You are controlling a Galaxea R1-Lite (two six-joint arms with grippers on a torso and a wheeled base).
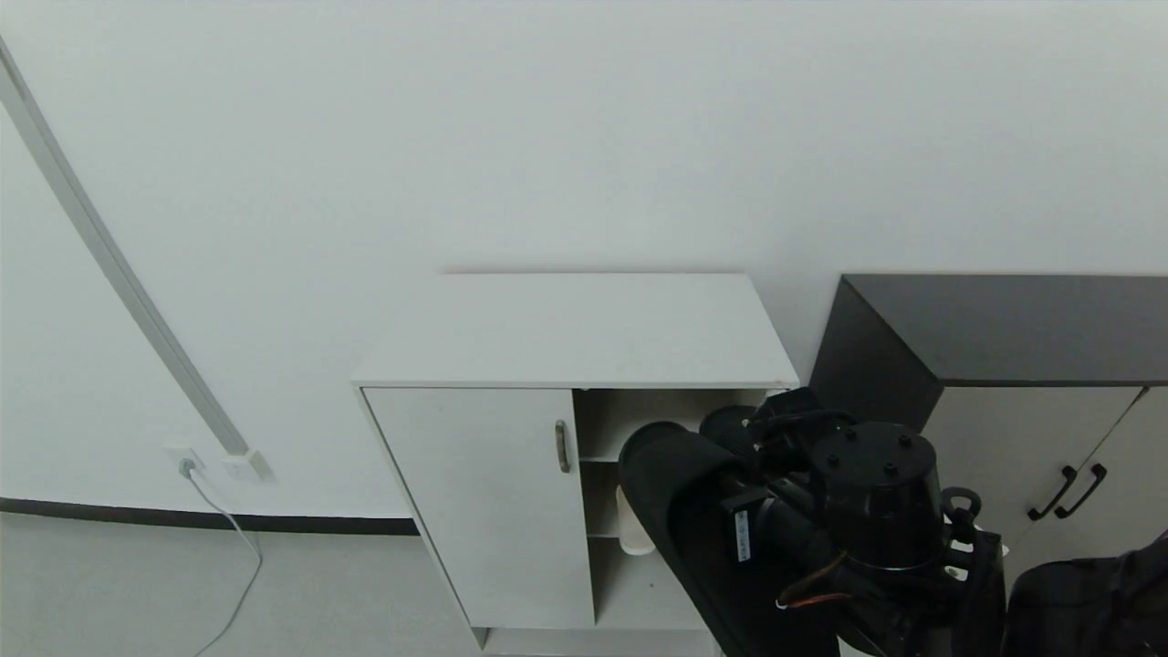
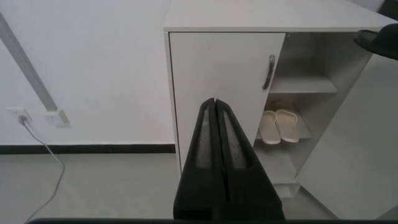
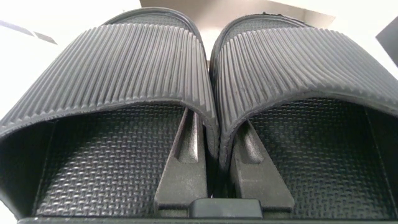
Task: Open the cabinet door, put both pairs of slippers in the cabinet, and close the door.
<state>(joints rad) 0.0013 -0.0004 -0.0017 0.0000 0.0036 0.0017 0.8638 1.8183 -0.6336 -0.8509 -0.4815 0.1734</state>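
White cabinet [image 1: 575, 333] stands against the wall. Its left door [image 1: 484, 502] is shut, with 1 vertical handle [image 1: 562, 446] at the inner edge. The right half is open, with 2 shelf edges visible inside. A pale slipper [image 1: 633, 534] sits at the lower shelf, partly hidden. Black slippers [image 1: 666, 461] are at the open compartment, toes toward it, at the end of the right arm [image 1: 876, 497]; the jaws grip them by their inner sides. Dark-topped cabinet [image 1: 1004, 319] stands just beside, on the robot's right, with 2 black handles [image 1: 1068, 493]. Wall socket [image 1: 187, 461] at left; its grey cable [image 1: 239, 547] drops to the floor.
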